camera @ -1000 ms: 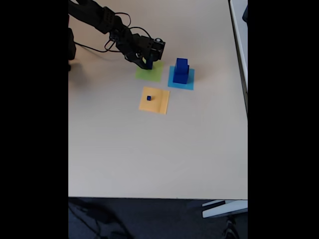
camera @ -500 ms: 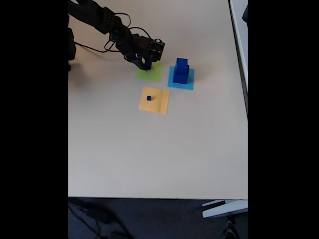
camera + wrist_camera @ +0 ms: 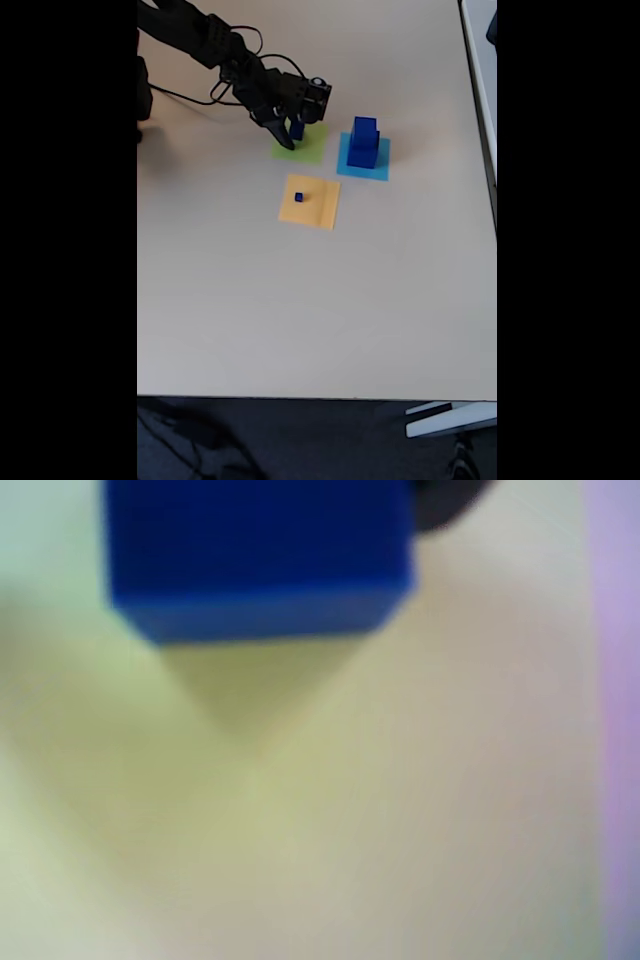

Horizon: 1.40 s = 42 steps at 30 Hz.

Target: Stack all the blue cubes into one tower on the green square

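Note:
A mid-sized blue cube (image 3: 297,129) stands on the far left part of the green square (image 3: 309,150). My gripper (image 3: 291,136) is around it from the left and looks open, with one dark finger (image 3: 283,141) spread off the cube's left side. The blurred wrist view has the same blue cube (image 3: 260,560) at the top, resting on the green square (image 3: 300,810) with its shadow just below. Two larger blue cubes (image 3: 363,142) are stacked on the cyan square (image 3: 380,168). A tiny blue cube (image 3: 298,197) lies on the orange square (image 3: 318,208).
The three paper squares lie close together at the far middle of the beige table (image 3: 320,300). The arm and its cables (image 3: 215,45) reach in from the far left corner. The table's right edge (image 3: 494,200) borders a white surface.
The gripper's lower finger has swung out to the left, away from the cube. The cube stays on the green square, and the arm has barely moved.

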### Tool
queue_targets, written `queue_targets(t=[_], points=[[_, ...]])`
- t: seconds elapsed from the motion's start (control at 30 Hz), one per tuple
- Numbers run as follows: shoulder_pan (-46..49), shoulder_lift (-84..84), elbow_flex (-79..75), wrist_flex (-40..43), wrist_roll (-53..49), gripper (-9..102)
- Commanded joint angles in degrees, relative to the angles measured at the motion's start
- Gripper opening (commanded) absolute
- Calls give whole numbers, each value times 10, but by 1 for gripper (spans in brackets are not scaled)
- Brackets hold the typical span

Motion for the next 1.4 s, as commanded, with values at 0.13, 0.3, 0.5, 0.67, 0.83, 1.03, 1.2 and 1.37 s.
queue_targets(t=[0.13,0.3,0.5,0.67,0.83,1.03,1.2,1.37], points=[[1,36,-104,19,-59,31],[-1,41,-217,53,-121,35],[4,23,-374,98,-214,37],[18,17,-367,98,-201,37],[23,3,-373,97,-200,36],[34,3,-349,94,-195,33],[54,4,-329,98,-192,33],[64,-2,-322,98,-194,31]])
